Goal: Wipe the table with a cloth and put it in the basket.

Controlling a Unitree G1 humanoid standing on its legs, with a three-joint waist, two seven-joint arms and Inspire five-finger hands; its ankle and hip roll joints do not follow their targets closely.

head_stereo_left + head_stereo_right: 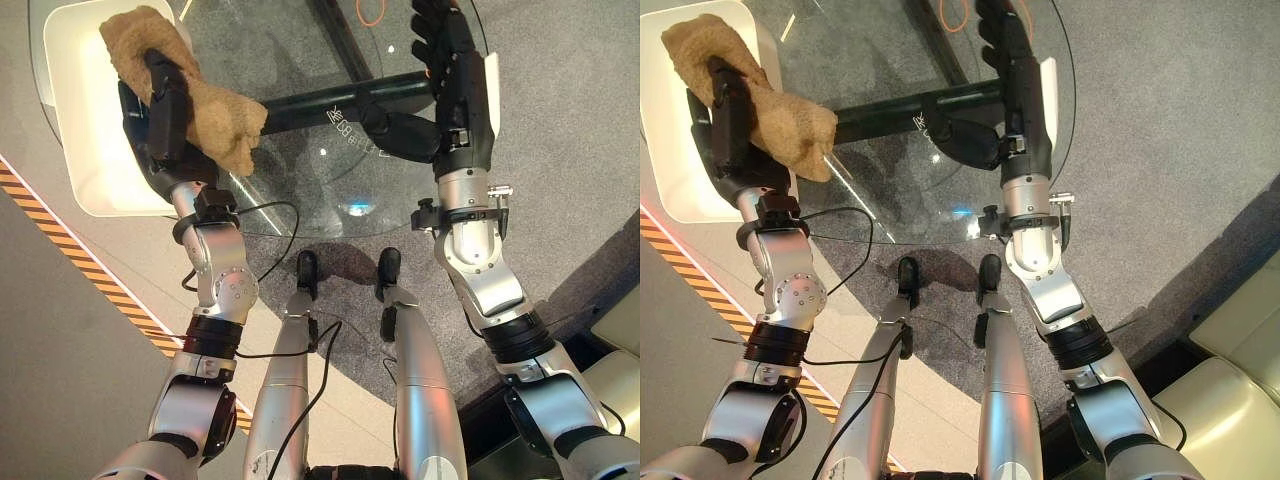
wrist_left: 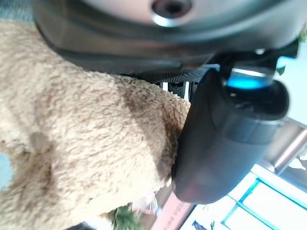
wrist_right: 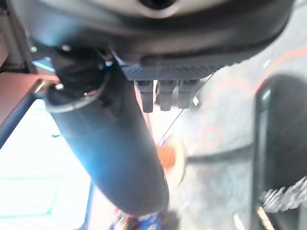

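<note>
A tan fluffy cloth point(image 1: 218, 118) hangs bunched in my left hand point(image 1: 165, 108), whose fingers are curled round it. The hand holds it over the right edge of the white basket point(image 1: 85, 160), where the basket meets the round glass table point(image 1: 330, 175). Part of the cloth point(image 1: 685, 45) lies over the basket's inside and part droops over the glass. In the left wrist view the cloth point(image 2: 72, 143) presses against the thumb point(image 2: 225, 139). My right hand point(image 1: 452, 55) moves over the table's right side with fingers straight and holds nothing; its thumb point(image 3: 110, 153) shows close up.
A dark base bar point(image 1: 340, 100) runs under the glass. An orange cable point(image 1: 372, 12) lies on the glass beyond. Orange-and-black striped tape point(image 1: 60, 235) crosses the floor at the left. A cream seat point(image 1: 1215, 400) stands at the lower right.
</note>
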